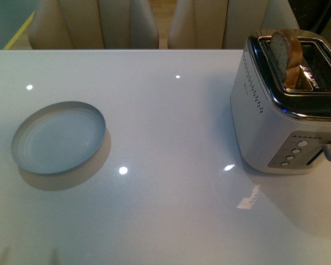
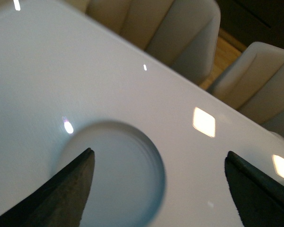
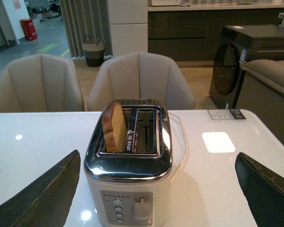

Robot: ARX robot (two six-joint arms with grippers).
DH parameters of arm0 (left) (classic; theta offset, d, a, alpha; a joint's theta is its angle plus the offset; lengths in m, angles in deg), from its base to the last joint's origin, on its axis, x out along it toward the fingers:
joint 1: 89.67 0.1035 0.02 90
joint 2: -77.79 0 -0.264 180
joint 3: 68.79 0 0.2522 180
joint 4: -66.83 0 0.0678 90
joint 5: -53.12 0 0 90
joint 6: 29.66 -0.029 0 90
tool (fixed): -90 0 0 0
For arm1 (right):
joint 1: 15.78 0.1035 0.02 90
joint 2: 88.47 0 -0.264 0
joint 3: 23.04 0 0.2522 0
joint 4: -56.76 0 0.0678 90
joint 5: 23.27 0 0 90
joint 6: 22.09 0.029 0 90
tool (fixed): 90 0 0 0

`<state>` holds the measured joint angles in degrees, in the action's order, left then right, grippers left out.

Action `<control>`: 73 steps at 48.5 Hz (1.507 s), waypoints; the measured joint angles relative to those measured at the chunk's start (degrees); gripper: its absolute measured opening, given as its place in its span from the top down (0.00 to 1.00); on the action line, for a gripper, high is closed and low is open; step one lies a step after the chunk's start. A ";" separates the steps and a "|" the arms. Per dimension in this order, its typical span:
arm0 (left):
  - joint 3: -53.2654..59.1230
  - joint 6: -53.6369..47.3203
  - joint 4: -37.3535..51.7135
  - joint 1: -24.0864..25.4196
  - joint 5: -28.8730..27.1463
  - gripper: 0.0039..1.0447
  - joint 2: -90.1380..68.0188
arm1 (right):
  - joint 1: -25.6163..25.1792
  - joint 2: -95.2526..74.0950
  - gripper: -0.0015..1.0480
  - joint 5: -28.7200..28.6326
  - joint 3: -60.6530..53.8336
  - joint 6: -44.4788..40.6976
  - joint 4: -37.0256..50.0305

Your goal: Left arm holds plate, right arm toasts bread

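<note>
The pale grey plate (image 1: 59, 137) lies empty on the left side of the white table; neither arm shows in the front view. From the left wrist, the plate (image 2: 118, 175) sits below my open left gripper (image 2: 158, 158), partly behind one dark fingertip (image 2: 68, 189). The bread (image 1: 287, 55), a brown slice, stands upright in the left slot of the silver toaster (image 1: 265, 121) at the right. My right gripper (image 3: 158, 161) is open and faces the toaster (image 3: 128, 175) from in front, with the bread (image 3: 113, 127) sticking up out of one slot. Nothing is held.
The toaster's lever (image 3: 141, 208) and round buttons (image 3: 117, 210) face the right gripper. Beige chairs (image 1: 94, 22) stand along the table's far edge. A dark appliance (image 3: 248, 61) and a sofa arm (image 3: 270, 80) stand beyond the table.
</note>
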<state>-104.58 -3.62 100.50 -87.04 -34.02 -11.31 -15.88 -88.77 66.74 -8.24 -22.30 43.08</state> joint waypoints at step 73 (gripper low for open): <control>21.29 -25.24 -22.73 -2.62 -2.89 0.97 64.19 | 0.00 0.02 0.09 -0.02 0.00 0.00 0.00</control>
<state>-83.29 -28.87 77.77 -89.66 -36.91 52.88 -15.88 -88.75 66.72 -8.24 -22.30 43.08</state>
